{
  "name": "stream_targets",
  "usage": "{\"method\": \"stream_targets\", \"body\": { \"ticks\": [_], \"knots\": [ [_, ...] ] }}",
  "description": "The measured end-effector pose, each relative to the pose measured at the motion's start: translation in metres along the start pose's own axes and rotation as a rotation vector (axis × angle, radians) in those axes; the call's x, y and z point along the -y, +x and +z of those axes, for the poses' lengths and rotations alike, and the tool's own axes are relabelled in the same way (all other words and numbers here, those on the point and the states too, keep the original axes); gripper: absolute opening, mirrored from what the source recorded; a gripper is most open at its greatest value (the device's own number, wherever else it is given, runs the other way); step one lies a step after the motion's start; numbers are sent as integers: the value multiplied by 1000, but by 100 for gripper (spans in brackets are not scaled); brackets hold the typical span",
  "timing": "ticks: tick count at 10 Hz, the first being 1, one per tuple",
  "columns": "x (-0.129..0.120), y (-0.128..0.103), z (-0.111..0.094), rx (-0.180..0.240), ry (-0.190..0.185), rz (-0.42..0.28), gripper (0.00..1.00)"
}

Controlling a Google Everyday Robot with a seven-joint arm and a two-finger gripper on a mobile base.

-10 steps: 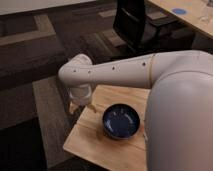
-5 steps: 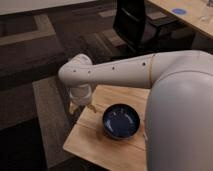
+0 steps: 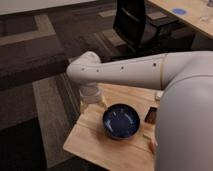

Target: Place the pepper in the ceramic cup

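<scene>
The hand (image 3: 93,106) hangs, fingers apart, above the table (image 3: 90,145) beside the blue bowl (image 3: 121,121).

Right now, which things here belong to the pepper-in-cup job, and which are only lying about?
Job: pepper, mostly hidden by the arm; white cup, barely showing; claw, open, well above the wooden table.
Lying about: blue bowl; dark packet; office chair.

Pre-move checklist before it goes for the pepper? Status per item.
1. Gripper open and empty, above the table's left edge: ok.
2. Pepper fully in view: only an orange sliver shows beside the arm: not ok.
3. Ceramic cup located: a white bit at the arm's edge may be it: cannot tell.
4. Straight path to the pepper free: blue bowl lies between: not ok.
5. Dark packet apart from the pepper: ok.
</scene>
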Motion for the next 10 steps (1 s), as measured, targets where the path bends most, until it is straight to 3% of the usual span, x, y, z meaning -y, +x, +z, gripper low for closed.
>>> {"method": "stream_targets", "body": {
  "ticks": [1, 7, 9, 10],
  "knots": [
    [12, 2, -1, -6, -2, 16, 65],
    [12, 2, -1, -5, -2, 16, 65],
    [19, 2, 2, 13, -9, 27, 65],
    [50, 11, 21, 24, -1, 37, 65]
  ]
}}
